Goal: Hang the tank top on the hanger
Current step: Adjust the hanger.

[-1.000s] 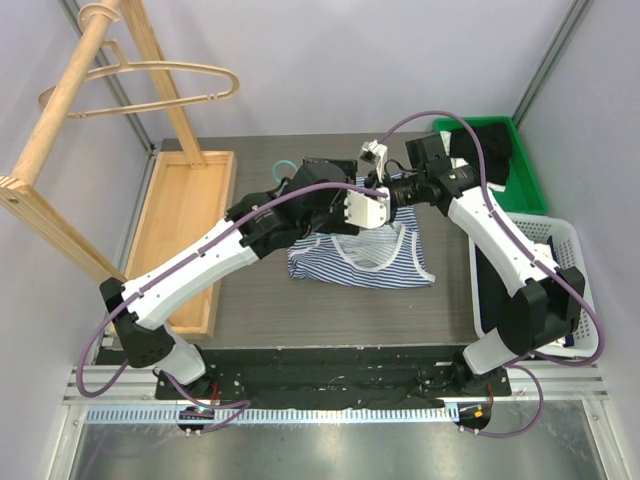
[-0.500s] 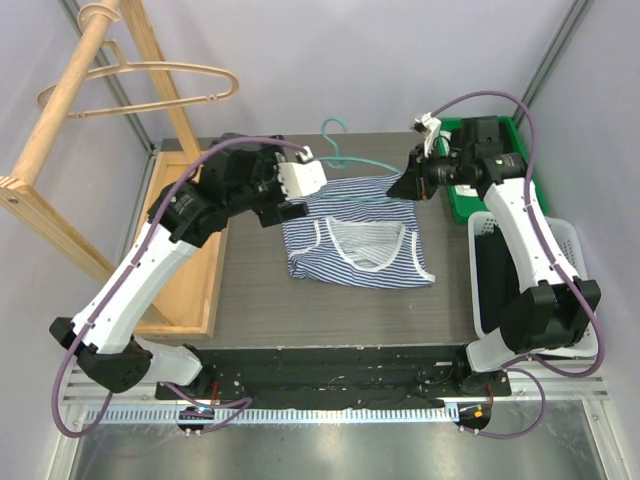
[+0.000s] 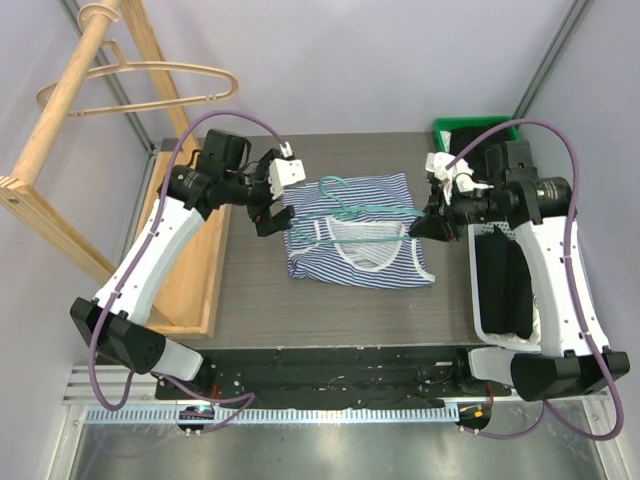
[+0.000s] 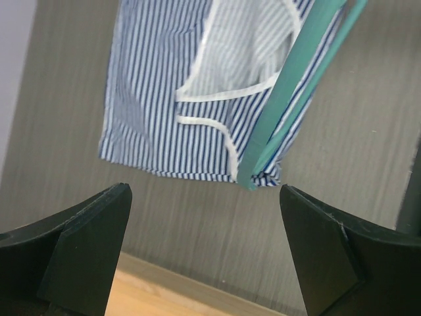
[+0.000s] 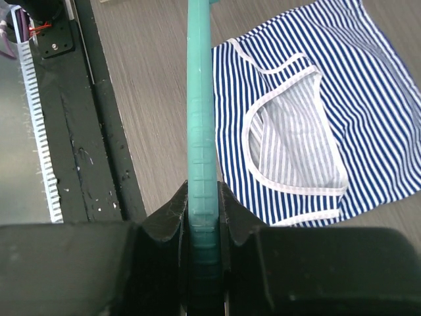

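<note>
Tank top (image 3: 365, 255): lies flat mid-counter (image 3: 330, 310), neck opening facing up.
Hanger (image 3: 365, 212): teal, spans the tank top's far half from side to side. It is raised above the tank top.
Right jaws: clenched on the hanger's end at the tank top's right edge.
Left jaws: released, grasping nothing, just off the tank top's left edge. The hanger's free end is ahead of them, apart.

Bright even light, soft shadows, pics mostly sharp.
</note>
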Robot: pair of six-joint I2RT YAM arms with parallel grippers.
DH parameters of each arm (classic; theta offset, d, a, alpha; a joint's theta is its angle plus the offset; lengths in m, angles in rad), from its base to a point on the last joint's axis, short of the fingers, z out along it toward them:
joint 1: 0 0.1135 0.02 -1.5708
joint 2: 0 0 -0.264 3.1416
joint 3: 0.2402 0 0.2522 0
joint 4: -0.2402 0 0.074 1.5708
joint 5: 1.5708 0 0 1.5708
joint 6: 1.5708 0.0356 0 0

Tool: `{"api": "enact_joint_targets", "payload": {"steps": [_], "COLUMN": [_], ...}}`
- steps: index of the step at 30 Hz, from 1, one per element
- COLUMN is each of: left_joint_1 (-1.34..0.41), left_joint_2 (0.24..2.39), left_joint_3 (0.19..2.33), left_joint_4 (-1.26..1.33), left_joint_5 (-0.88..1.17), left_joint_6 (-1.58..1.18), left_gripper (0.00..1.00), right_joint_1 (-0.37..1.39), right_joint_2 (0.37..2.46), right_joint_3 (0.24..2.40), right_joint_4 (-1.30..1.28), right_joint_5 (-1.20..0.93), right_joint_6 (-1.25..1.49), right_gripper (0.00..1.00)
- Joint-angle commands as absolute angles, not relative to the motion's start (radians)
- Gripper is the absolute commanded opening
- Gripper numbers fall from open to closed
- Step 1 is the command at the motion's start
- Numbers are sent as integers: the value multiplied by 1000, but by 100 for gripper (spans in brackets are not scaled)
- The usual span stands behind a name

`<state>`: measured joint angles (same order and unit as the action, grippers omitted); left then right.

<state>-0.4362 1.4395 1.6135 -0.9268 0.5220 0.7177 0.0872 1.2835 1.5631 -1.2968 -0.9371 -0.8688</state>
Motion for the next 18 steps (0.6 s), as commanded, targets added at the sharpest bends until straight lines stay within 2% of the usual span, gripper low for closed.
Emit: {"api": "enact_joint_targets", "payload": {"steps": [1, 11, 18], "left_joint_1": [-391, -388, -390], "left_joint_2": [1460, 1558, 1608], "left_joint_3": [1621, 1690, 1684], "left_joint_4": [-1044, -1212, -1226], "left_joint_5": [794, 939, 927], "left_joint_6": [793, 893, 911], "left_gripper": [100, 90, 82], "right_joint_1": [77, 77, 75], "right_joint_2": [1233, 1229, 1213], "right_joint_3": [1555, 1539, 1578], "right_joint_4": [-1290, -1238, -1238], "right_joint_5": [-966, -1034, -1042], "right_joint_6": [-902, -854, -841], "right_gripper": [1, 1, 1]}}
